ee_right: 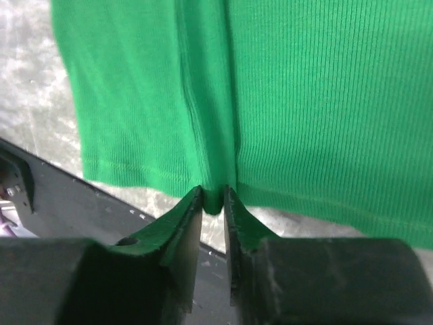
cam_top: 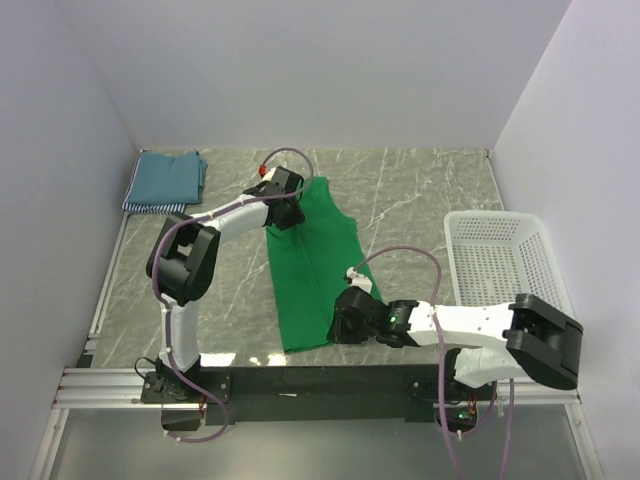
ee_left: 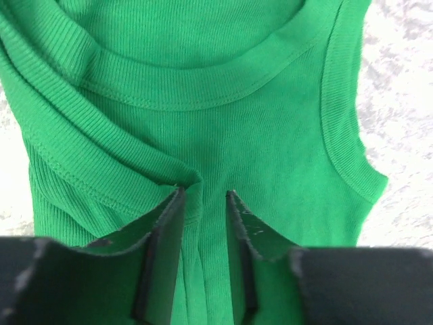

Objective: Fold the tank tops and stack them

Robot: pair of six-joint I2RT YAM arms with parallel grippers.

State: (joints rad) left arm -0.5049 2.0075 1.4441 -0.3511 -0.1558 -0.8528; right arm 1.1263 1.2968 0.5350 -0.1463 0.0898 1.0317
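Spread lengthwise across the middle of the grey marbled tabletop (cam_top: 430, 190), one side folded over: bright green ribbed tank top (cam_top: 310, 270). At its neckline end, left gripper (ee_left: 203, 194), jaws parted, holding nothing. At the hem, right gripper (ee_right: 213, 189), jaws narrowly parted about a raised ridge of cloth, not clamping it. In the far left corner, folded teal-blue top (cam_top: 165, 178).

Top view: my left gripper (cam_top: 285, 213) is covering one strap of the green tank top (cam_top: 310, 270). At the table (cam_top: 420, 190)'s far-left corner, the teal top (cam_top: 165, 178) is hiding most of the striped top (cam_top: 150, 208).
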